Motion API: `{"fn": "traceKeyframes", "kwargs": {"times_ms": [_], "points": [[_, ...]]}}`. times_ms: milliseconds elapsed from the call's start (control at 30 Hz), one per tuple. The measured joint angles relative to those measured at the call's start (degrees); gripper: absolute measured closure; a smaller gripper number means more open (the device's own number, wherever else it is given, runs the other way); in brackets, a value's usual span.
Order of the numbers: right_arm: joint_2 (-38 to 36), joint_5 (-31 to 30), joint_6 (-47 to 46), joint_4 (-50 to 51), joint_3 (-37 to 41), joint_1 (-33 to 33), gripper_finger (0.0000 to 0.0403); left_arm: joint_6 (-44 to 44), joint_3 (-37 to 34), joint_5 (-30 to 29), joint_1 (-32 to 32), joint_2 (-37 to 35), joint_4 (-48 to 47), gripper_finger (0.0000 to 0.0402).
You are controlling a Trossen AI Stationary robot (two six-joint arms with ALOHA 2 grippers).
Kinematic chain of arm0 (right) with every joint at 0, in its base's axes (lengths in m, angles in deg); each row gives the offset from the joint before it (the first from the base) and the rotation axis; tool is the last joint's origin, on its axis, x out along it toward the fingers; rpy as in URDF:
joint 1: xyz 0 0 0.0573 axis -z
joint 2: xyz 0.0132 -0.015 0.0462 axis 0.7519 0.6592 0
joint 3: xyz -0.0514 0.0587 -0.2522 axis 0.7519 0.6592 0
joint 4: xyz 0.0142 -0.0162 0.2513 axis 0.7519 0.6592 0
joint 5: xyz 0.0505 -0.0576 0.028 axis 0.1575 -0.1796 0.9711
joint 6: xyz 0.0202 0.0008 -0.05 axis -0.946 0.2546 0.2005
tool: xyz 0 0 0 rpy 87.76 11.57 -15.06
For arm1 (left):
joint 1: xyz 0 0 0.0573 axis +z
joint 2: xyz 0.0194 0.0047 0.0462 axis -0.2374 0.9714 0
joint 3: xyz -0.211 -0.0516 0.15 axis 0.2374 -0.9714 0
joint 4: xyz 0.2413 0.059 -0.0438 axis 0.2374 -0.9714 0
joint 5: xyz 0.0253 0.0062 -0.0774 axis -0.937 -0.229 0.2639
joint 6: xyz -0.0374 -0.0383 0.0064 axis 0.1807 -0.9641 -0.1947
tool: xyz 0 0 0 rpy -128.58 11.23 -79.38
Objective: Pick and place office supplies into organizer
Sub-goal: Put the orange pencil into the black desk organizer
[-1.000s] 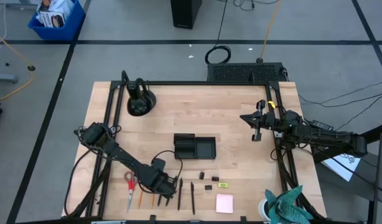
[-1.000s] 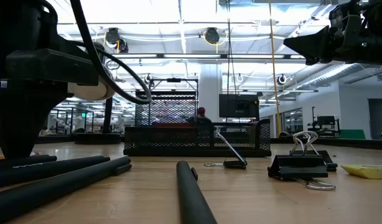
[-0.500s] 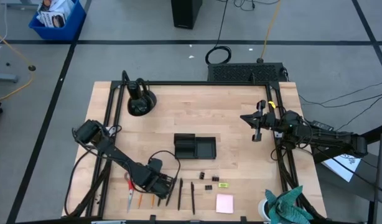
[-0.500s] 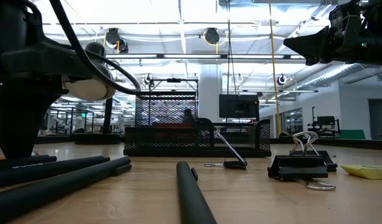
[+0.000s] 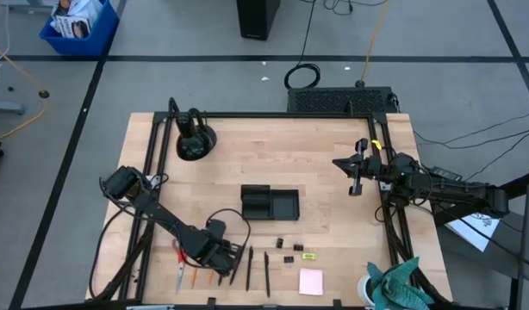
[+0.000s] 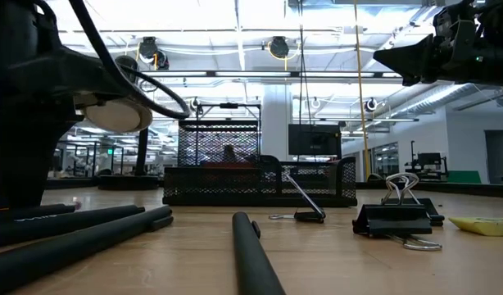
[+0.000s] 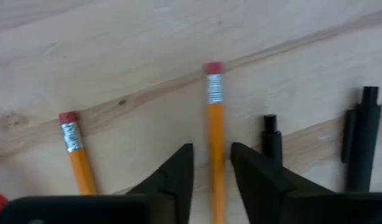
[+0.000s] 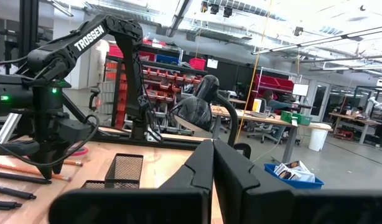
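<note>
Along the table's near edge lie red-handled scissors (image 5: 179, 263), two orange pencils (image 5: 196, 277), black pens (image 5: 249, 269), small black clips (image 5: 282, 244), a yellow-green piece (image 5: 308, 255) and a pink notepad (image 5: 311, 282). The black organizer (image 5: 269, 204) stands mid-table. My left gripper (image 5: 214, 258) points down over the pencils. Its fingers (image 7: 178, 168) stand narrowly open on either side of one pencil (image 7: 214, 118), with wood showing between each finger and the pencil. My right gripper (image 5: 354, 172) is shut (image 8: 213, 155), raised at the table's right side.
The second pencil (image 7: 76, 155) and two pens (image 7: 272, 140) lie close beside the straddled pencil. A round black domed object (image 5: 194, 142) sits at the far left. A teal cloth (image 5: 394, 280) lies at the near right corner. A binder clip (image 6: 397, 215) stands near the low camera.
My left gripper has gone a little toward the table's left edge and down over the pencils, then kept still. The supplies lie where they were.
</note>
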Motion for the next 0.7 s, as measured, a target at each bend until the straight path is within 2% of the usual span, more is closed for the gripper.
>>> {"fn": "traceKeyframes", "kwargs": {"times_ms": [367,700], "points": [[0.0,0.0,0.0,0.0,0.0,0.0,0.0399,4.5,-0.1,-2.2,-0.2,0.0,1.5,0.0391],[0.0,0.0,0.0,0.1,0.0,0.0,0.0399,7.5,-0.4,-11.2,-2.2,-0.4,1.0,0.0385]]}}
